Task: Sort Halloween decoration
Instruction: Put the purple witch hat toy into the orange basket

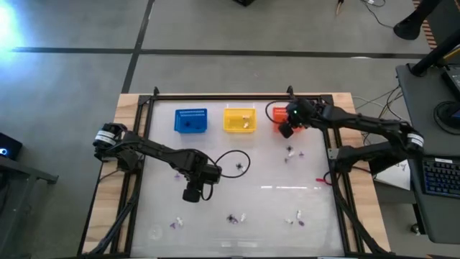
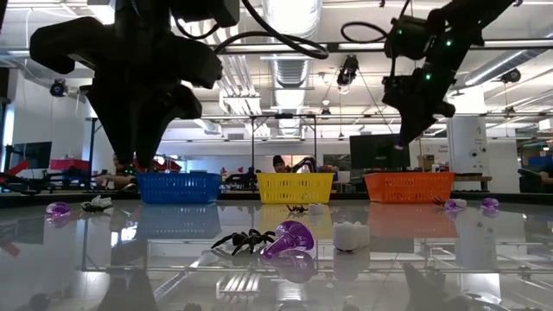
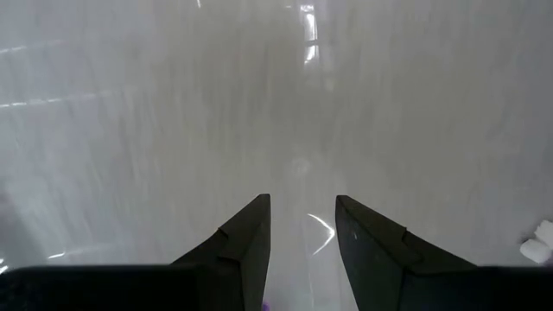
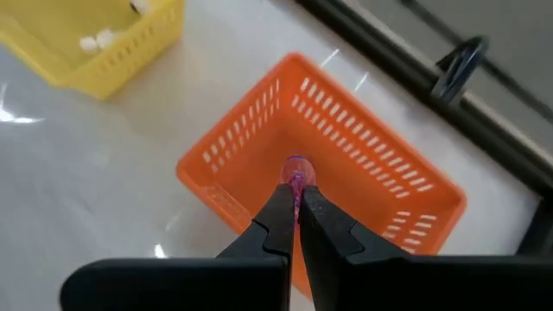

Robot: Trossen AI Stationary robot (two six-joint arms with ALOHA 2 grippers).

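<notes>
Tabletop [image 1: 215,165] trinkets [image 1: 236,217] lie scattered below baskets [image 1: 239,120].

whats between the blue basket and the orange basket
The yellow basket sits between the blue basket and the orange basket, clearest in the low view; the high view shows the same row.

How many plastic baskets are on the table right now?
3, in a row along the table's far edge: the blue basket toward the left arm's side, the yellow basket in the middle, and the orange basket, partly hidden from above by the right gripper.
</notes>
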